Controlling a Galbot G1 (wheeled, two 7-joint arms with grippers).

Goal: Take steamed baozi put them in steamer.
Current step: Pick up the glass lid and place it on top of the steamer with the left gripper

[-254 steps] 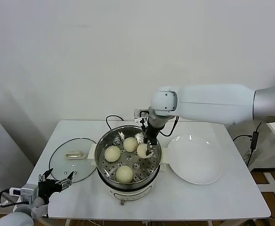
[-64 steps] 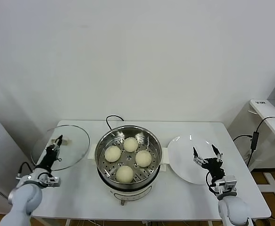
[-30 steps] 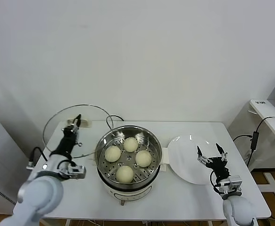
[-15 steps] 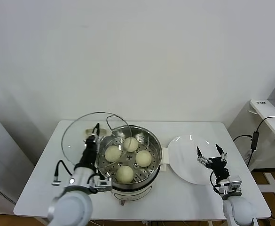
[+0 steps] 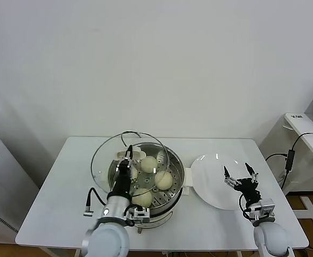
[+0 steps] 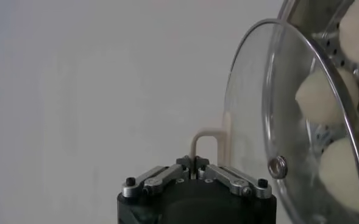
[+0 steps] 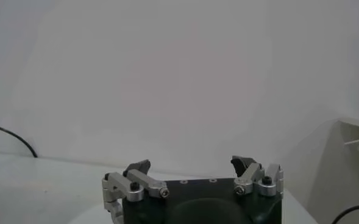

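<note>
The steamer stands mid-table, a shiny steel pot with a perforated tray. Several pale baozi lie inside it, one at the right, one at the back, one at the front; they also show through the lid in the left wrist view. My left gripper is shut on the cream handle of the glass lid, holding it roughly level above the pot's left side. My right gripper is open and empty above the white plate.
A black cord runs off behind the pot. The white table has bare surface at the left, where the lid lay. White furniture stands past the table's right edge.
My left gripper lifted the glass lid off the table at the left and carried it right, roughly level, until it now hangs over the pot's left side. The right arm has pulled back to the plate and stays still.
</note>
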